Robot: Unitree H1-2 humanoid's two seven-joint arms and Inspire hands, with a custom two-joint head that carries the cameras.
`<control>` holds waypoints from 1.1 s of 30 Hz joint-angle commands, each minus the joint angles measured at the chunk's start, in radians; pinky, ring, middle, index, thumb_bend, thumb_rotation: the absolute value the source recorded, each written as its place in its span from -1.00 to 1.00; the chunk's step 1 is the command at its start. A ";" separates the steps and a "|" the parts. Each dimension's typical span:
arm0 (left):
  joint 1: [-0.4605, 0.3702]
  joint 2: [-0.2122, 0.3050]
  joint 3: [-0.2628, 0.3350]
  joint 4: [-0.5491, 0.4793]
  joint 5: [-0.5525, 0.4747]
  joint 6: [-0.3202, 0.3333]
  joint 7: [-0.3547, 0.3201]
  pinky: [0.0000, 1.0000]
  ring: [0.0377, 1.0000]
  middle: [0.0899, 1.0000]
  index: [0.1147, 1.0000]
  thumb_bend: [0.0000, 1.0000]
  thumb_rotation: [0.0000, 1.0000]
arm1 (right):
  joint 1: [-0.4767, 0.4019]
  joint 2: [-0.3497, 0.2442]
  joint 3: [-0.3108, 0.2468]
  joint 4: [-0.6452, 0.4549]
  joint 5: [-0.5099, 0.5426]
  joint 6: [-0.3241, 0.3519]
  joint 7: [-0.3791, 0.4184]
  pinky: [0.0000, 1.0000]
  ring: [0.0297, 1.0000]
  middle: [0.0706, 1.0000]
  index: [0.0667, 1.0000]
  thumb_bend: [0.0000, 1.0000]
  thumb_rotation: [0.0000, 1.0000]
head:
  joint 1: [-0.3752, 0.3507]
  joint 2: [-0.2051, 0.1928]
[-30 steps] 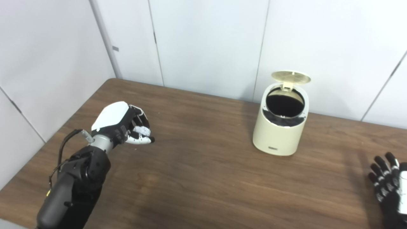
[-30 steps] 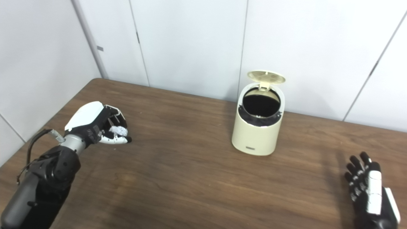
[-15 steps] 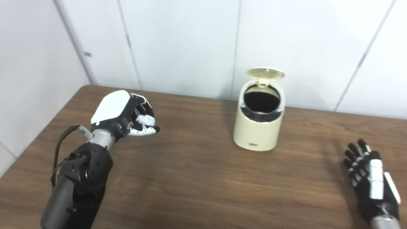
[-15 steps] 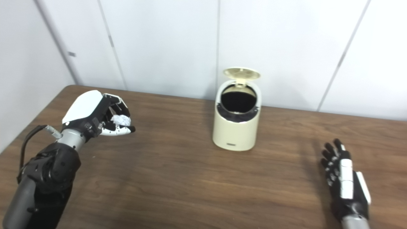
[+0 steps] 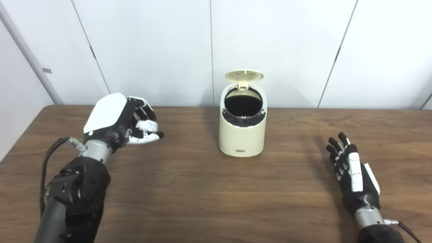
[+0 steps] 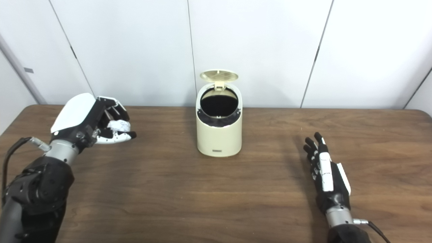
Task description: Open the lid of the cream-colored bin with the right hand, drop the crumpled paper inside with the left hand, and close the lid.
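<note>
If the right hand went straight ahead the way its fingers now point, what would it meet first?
Probably nothing on the table: the open right hand points toward the back wall, well right of the bin. Depth is uncertain.

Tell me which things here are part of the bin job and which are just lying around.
Part of the job: cream-colored bin, its raised lid, crumpled paper held in left hand, open right hand.

Lying about: nothing; only the wooden table.
</note>
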 commanded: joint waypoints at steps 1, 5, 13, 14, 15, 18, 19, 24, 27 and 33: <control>-0.051 0.009 0.004 -0.009 -0.006 -0.014 0.020 -0.24 -0.27 -0.12 -0.13 -0.05 -1.00 | -0.022 0.009 0.005 0.008 -0.006 -0.022 -0.004 1.00 0.86 0.87 0.99 0.14 1.00 | -0.010 -0.001; -0.067 0.011 -0.011 -0.004 -0.005 -0.019 0.014 -0.33 -0.27 -0.11 -0.16 -0.05 -1.00 | -0.026 0.019 0.009 0.016 -0.013 -0.039 -0.006 1.00 0.87 0.87 0.98 0.14 1.00 | -0.039 -0.006; -0.101 -0.004 -0.036 -0.002 0.003 -0.010 0.015 -0.29 -0.26 -0.05 -0.15 -0.05 -1.00 | -0.039 0.043 0.014 0.020 -0.009 -0.049 -0.015 1.00 0.91 0.91 0.98 0.17 1.00 | -0.069 -0.017; -0.105 -0.007 -0.036 0.000 -0.001 -0.011 0.018 -0.27 -0.25 -0.05 -0.15 -0.05 -1.00 | -0.040 0.046 0.015 0.019 -0.010 -0.051 -0.016 1.00 0.92 0.91 0.98 0.17 1.00 | -0.074 -0.021; -0.108 -0.009 -0.037 0.003 0.000 -0.010 0.018 -0.27 -0.25 -0.05 -0.15 -0.05 -1.00 | -0.040 0.048 0.016 0.020 -0.009 -0.054 -0.017 1.00 0.92 0.91 0.98 0.17 1.00 | -0.076 -0.023; -0.124 -0.018 -0.045 0.008 0.005 -0.017 0.022 -0.22 -0.25 -0.07 -0.14 -0.05 -1.00 | -0.040 0.053 0.019 0.020 -0.017 -0.069 -0.021 1.00 0.92 0.92 0.98 0.17 1.00 | -0.081 -0.031; -0.130 -0.023 -0.048 0.009 0.001 -0.021 0.025 -0.24 -0.27 -0.09 -0.15 -0.05 -1.00 | -0.039 0.053 0.020 0.017 -0.020 -0.070 -0.023 1.00 0.91 0.92 0.98 0.17 1.00 | -0.081 -0.031; -0.159 -0.039 -0.059 0.023 -0.023 -0.042 0.038 -0.32 -0.29 -0.12 -0.16 -0.06 -1.00 | -0.036 0.054 0.023 0.018 -0.031 -0.079 -0.028 1.00 0.91 0.92 1.00 0.19 1.00 | -0.080 -0.043; -0.180 -0.048 -0.070 0.031 -0.028 -0.045 0.035 -0.32 -0.28 -0.11 -0.17 -0.05 -1.00 | -0.035 0.055 0.022 0.023 -0.030 -0.083 -0.028 1.00 0.91 0.92 1.00 0.21 1.00 | -0.079 -0.048; -0.218 -0.066 -0.095 0.051 -0.016 -0.055 0.038 -0.36 -0.28 -0.12 -0.15 -0.06 -1.00 | -0.030 0.064 0.015 0.031 -0.015 -0.099 -0.030 1.00 0.91 0.91 0.99 0.20 1.00 | -0.079 -0.062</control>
